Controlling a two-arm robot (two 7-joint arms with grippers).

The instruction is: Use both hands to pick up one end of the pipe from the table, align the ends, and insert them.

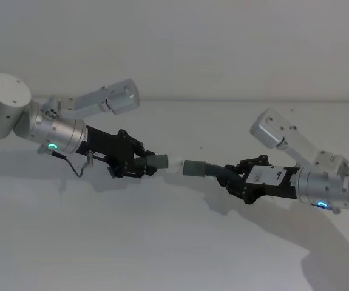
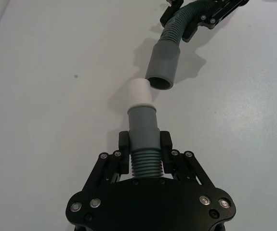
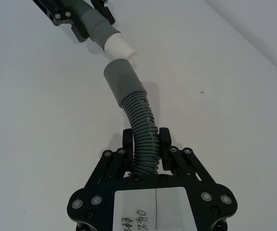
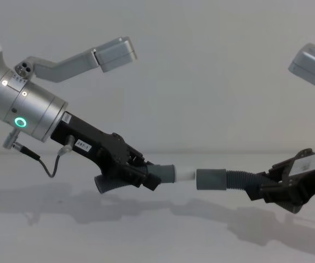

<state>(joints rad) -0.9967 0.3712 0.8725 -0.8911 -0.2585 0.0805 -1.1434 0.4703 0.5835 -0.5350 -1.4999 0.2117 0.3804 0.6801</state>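
My left gripper (image 1: 142, 164) is shut on one pipe piece, whose grey cuff with a whitish tip (image 1: 165, 161) points right. In the left wrist view the fingers (image 2: 125, 151) clamp its ribbed part (image 2: 146, 163), and the white tip (image 2: 140, 93) sits just short of the other cuff's mouth (image 2: 163, 64). My right gripper (image 1: 235, 179) is shut on the second ribbed hose (image 3: 140, 125); its grey cuff (image 1: 194, 168) points left. Both pieces hang above the table (image 1: 162, 242). A small gap separates the two ends (image 4: 194, 177), which sit slightly out of line.
A thin black cable (image 1: 77, 167) loops under my left wrist. The pale wall rises behind the table's far edge (image 1: 223, 100). Wrist camera housings (image 4: 113, 53) stick up above both arms.
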